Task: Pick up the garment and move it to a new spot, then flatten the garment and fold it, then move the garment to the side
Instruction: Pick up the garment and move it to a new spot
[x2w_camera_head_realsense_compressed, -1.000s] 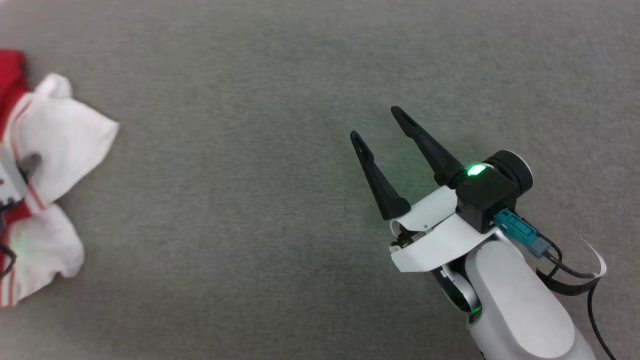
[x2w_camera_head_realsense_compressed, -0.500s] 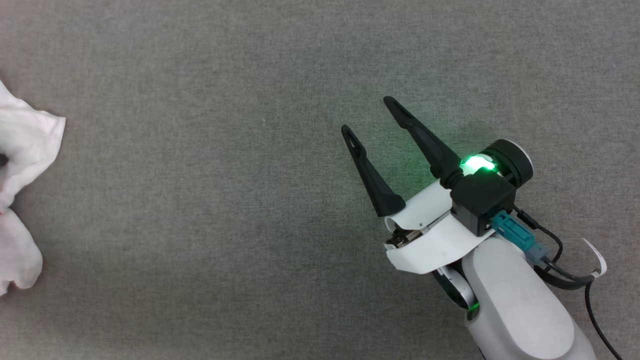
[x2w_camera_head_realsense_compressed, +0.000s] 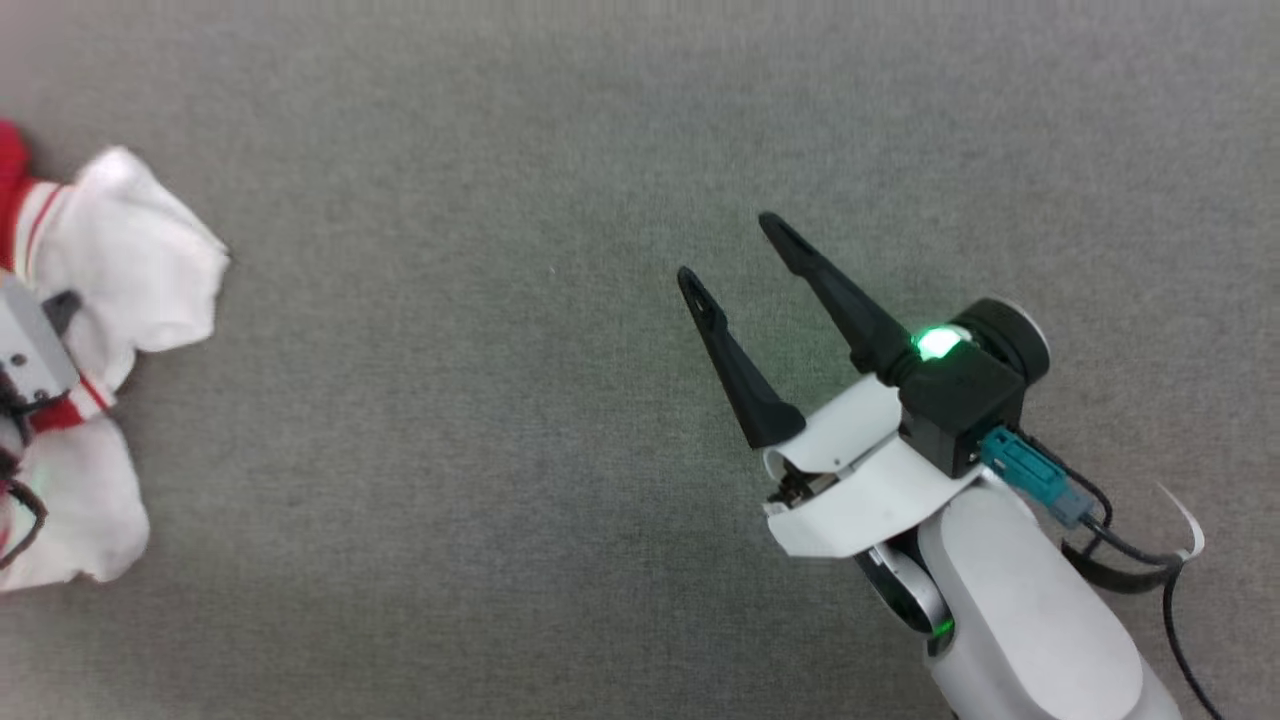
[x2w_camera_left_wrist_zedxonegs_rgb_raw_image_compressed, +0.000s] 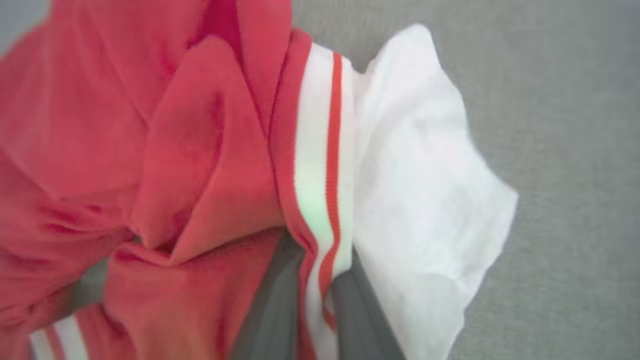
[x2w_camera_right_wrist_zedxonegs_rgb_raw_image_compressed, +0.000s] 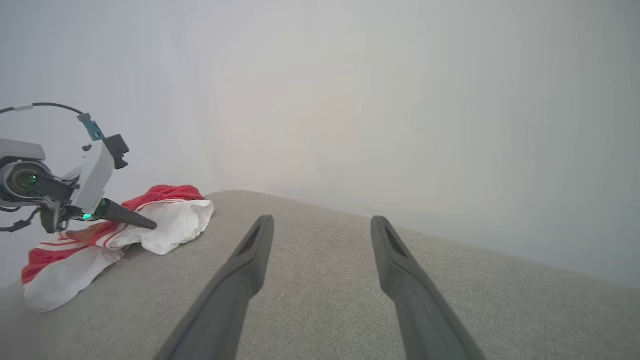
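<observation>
The left gripper (x2w_camera_left_wrist_zedxonegs_rgb_raw_image_compressed: 320, 250) pinches the ribbed striped trim of the garment (x2w_camera_left_wrist_zedxonegs_rgb_raw_image_compressed: 200, 150), crumpled soft red-and-white cloth heaped at the left of the grey woven surface (x2w_camera_head_realsense_compressed: 450, 400). The right gripper (x2w_camera_head_realsense_compressed: 729, 248) stays spread wide and empty over that surface's middle, as a second ago.

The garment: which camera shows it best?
The left wrist view: the garment is close up, red cloth, striped trim and white panel clear, the trim pinched by the left gripper. The right wrist view shows the whole heap, small; the head view cuts it off at the left edge.
</observation>
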